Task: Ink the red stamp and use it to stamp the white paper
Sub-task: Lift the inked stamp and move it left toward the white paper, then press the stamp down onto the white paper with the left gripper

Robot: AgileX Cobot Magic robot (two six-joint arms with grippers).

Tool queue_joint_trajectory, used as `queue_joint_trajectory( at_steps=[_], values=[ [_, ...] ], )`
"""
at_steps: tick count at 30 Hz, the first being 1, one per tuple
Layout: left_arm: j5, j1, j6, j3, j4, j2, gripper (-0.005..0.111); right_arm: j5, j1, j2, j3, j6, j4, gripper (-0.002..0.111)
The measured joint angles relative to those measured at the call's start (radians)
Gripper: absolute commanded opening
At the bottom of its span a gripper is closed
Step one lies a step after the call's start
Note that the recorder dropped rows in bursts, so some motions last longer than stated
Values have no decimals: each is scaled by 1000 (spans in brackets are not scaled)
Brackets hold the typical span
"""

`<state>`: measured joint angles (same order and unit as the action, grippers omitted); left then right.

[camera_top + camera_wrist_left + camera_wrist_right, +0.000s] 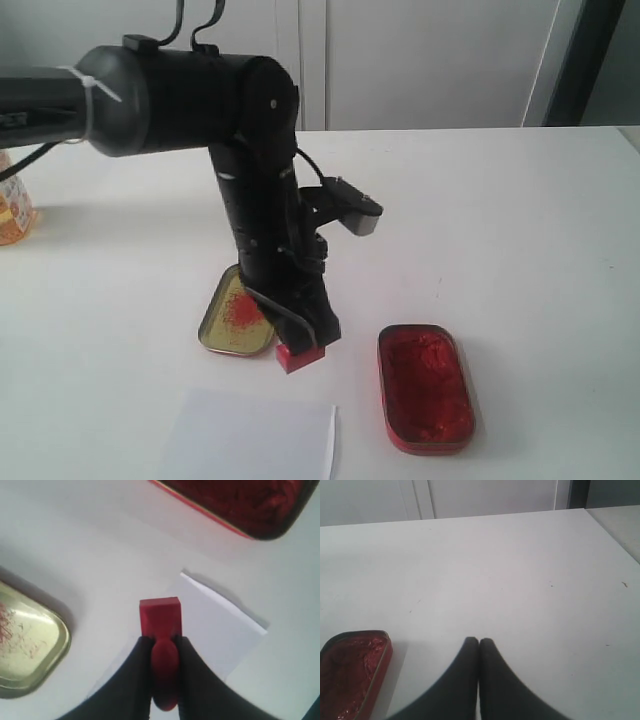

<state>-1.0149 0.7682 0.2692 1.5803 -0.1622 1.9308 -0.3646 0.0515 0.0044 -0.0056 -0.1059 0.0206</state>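
Holding the red stamp (298,357) upright by its handle, left fingers (312,325) hang well above the surface (500,220), betw. two open tins.

Left fingers are clamped on the narrow handle, square base down; can't tell if the base carries ink. Red tin (425,388), full of red paste, lies right of the stamp in the ext. view, near but apart, long axis running away from camera. Gold tin (235,315), only a red smudge inside, sits just left. White paper (250,440), blank, lies just camera-side. Right fingers (467,665) are pressed together w/ nothing held; left arm is nearer.
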Motion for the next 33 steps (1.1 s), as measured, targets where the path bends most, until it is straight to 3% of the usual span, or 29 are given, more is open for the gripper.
queue_joint_trajectory(
  at_steps=[8,14,25,33],
  values=[
    [153,0,-19,-290,2,-155,0,0,0,0,0,-4,0,0],
    [241,0,-21,-431,10,-234,0,0,0,0,0,-23,0,0],
    [412,3,-25,-577,24,-266,0,0,0,0,0,-25,0,0],
    [513,77,-37,-597,29,-316,0,0,0,0,0,-25,0,0]
  ],
)
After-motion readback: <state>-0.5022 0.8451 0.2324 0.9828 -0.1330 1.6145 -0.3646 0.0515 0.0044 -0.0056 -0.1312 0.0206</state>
